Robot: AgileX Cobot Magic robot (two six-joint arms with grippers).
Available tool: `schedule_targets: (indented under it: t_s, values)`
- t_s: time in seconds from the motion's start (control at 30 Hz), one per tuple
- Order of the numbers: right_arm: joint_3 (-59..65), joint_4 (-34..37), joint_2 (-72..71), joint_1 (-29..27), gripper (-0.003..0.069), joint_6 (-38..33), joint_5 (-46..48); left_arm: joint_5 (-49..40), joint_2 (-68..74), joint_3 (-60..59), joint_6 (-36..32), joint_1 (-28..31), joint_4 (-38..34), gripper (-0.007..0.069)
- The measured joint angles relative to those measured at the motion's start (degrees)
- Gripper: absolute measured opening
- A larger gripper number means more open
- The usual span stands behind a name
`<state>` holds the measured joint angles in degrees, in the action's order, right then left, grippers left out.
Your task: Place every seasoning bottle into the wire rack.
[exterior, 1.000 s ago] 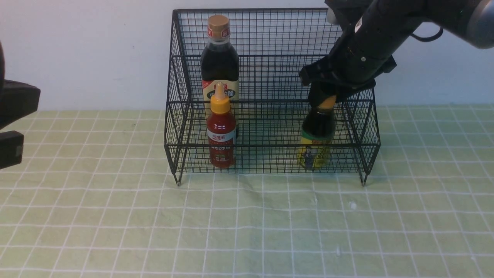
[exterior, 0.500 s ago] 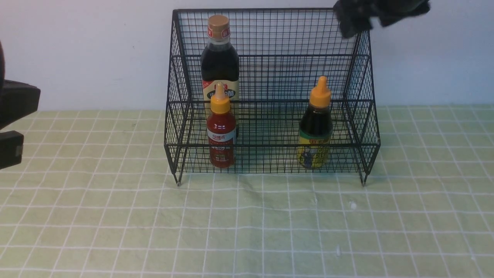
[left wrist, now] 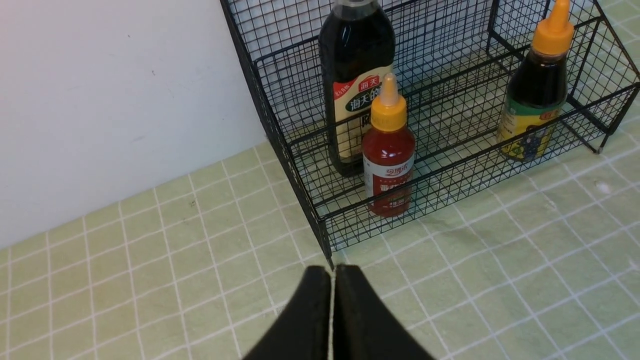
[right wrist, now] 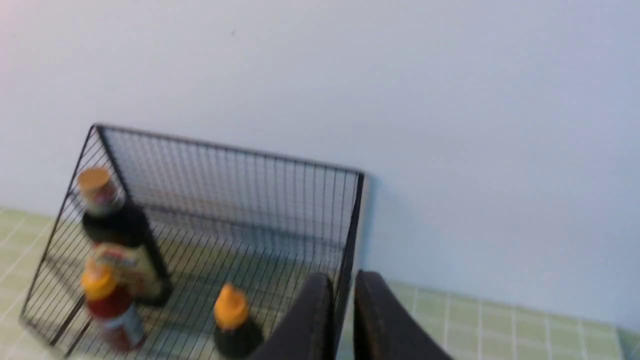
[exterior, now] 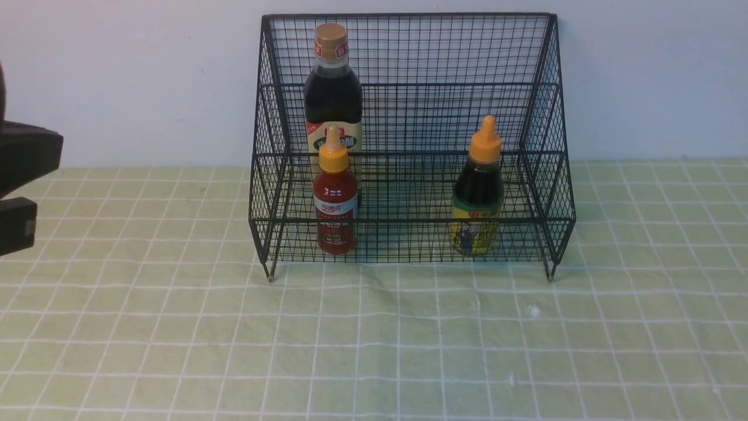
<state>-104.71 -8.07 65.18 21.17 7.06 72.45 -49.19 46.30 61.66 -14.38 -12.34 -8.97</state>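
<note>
The black wire rack [exterior: 409,14] stands at the back of the table against the wall. All three bottles stand upright inside it. The tall dark bottle with the gold cap [exterior: 333,99] is at the left on the rear tier. The small red bottle [exterior: 335,204] stands in front of it. The squat dark bottle with the yellow label [exterior: 478,199] is at the right of the front tier. My left gripper [left wrist: 332,267] is shut and empty, high above the table, left of the rack. My right gripper [right wrist: 342,275] is slightly open and empty, high above the rack's right side [right wrist: 225,148].
A pale green checked cloth [exterior: 374,339] covers the table in front of the rack. A plain white wall [exterior: 117,82] stands right behind the rack. Part of my left arm [exterior: 23,175] shows at the left edge of the front view.
My right gripper has let go of the squat bottle's cap, risen and left the front view. The squat bottle stays standing in the rack. My left arm has not moved.
</note>
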Motion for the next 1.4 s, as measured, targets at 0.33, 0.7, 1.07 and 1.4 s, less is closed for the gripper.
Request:
schedule_targets:
  t_s: [0.33, 0.7, 1.07, 1.4]
  values:
    - [45.93, 1.29, -37.28, 0.0, -0.0013, 5.51, -31.84, 0.0, 0.0, -0.16, 0.0, 0.0, -2.48, -0.0006]
    - [71.14, 2.27, -56.87, 0.0, -0.0015, 7.06, -61.64, 1.5, 0.06, -4.68, -0.39, 0.0, -5.25, -0.0006]
    - [71.37, 2.56, -56.93, 0.0, -0.0015, 7.23, -65.82, 8.24, -14.16, -14.18, -4.53, 0.0, -9.2, -0.0006]
    - [71.37, 2.56, -56.93, 0.0, -0.0015, 7.23, -65.82, 9.47, -22.7, -15.16, -4.53, 0.0, -10.73, -0.0006]
